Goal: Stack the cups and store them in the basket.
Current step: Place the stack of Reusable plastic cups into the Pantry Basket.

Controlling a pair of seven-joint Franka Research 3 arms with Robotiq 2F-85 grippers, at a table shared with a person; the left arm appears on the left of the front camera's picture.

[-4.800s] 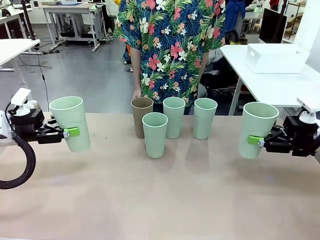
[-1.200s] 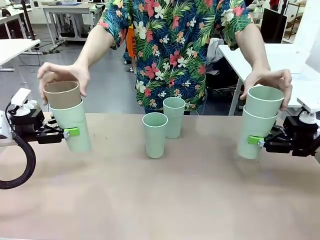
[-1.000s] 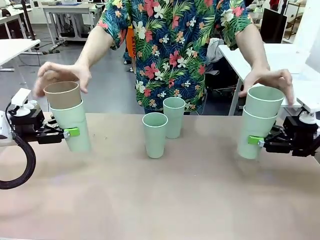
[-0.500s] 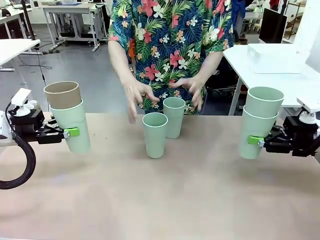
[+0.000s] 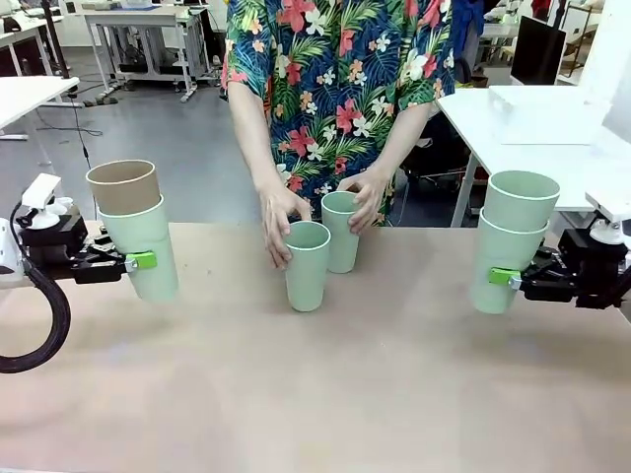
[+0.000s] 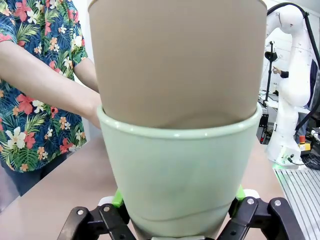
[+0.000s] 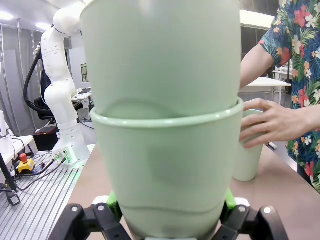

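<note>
Basket (image 5: 544, 118) on side table (image 5: 513, 168), far right, well apart from the cups. Person's hands (image 5: 279, 219) grasp the two middle cups (image 5: 307, 266). Left gripper (image 5: 138, 260) clamped on green cup (image 5: 143, 232) with brown cup (image 5: 123, 187) nested inside. Right gripper (image 5: 505, 277) clamped on green pair (image 5: 508, 236). Stacking step under way. Next probably calls for steady holds to receive the last two.

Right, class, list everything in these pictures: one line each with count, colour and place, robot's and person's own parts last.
standing cups: two, mint green, mid-table.
left stack: two cups, brown cup nested in a mint one, table's left side.
right stack: two cups, both mint, table's right side.
basket: one, white, on the white side table behind right.
table: one, tan, foreground.
robot's left hand: black with green pads, shut on left stack.
robot's right hand: same, shut on right stack.
person's hands: two, one on each standing cup.
</note>
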